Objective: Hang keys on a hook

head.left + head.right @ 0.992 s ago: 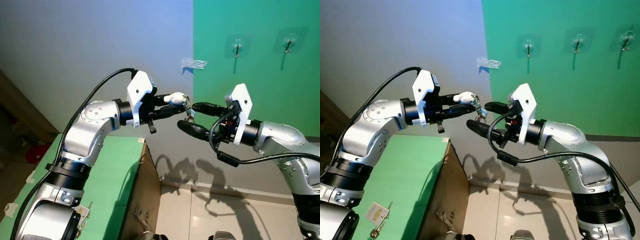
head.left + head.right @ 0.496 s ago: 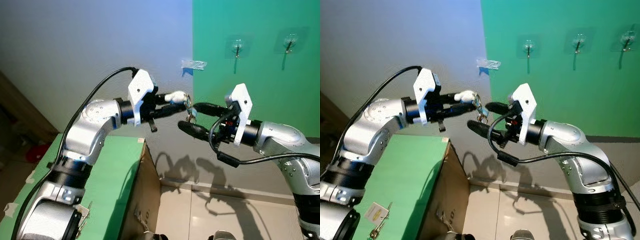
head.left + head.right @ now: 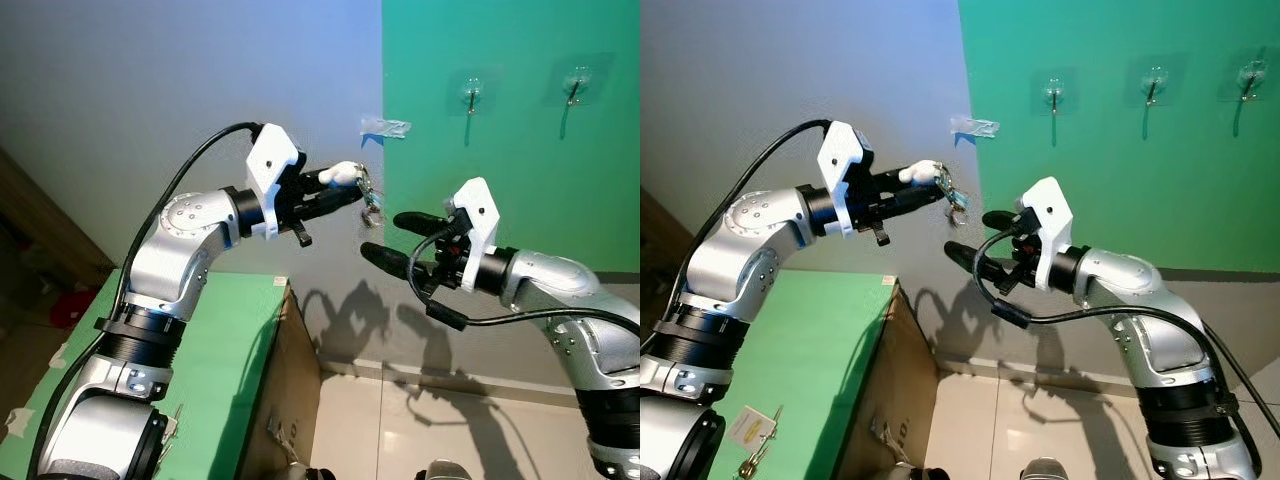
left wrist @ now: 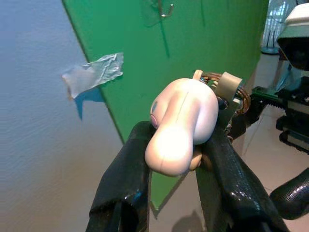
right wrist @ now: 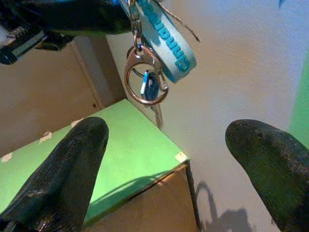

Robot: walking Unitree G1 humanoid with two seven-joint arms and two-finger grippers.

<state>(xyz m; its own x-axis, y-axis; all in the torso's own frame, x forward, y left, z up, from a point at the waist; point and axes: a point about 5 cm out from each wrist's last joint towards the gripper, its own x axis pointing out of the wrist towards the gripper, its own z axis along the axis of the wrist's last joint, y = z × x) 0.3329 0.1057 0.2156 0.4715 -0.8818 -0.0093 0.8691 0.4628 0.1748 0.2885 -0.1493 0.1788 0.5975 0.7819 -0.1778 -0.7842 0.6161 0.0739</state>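
The left gripper (image 3: 345, 190) is raised in front of the wall, its 2 black fingers (image 4: 126, 179) closed around a white rounded fob (image 4: 181, 124) at the head of the keys (image 3: 370, 200). The bunch hangs from the fingertips just left of the edge where the grey wall (image 3: 150, 90) meets the green panel (image 3: 520, 170). In the right wrist view a metal ring (image 5: 144, 77), a light strap with blue lettering (image 5: 166, 41) and a small blue-topped key (image 5: 150, 87) dangle below the fob, free of anything under them. The right gripper (image 3: 385, 238) sits just below and to the right of the keys, pointing toward them, its 2 fingers (image 5: 72, 164) spread wide with the bunch hanging above the gap and touching neither. On the green panel, 2 clear adhesive hooks (image 3: 470, 95) are in the left eye view and a 3rd (image 3: 1247, 78) appears in the right eye view; all sit higher than the keys and well to their right. A scrap of clear tape (image 3: 385, 127) clings to the wall near the panel's edge, just above the fob. Below the left arm stands a green-topped cardboard box (image 3: 820, 350), and another tagged set of keys (image 3: 752, 432) lies on its near corner.
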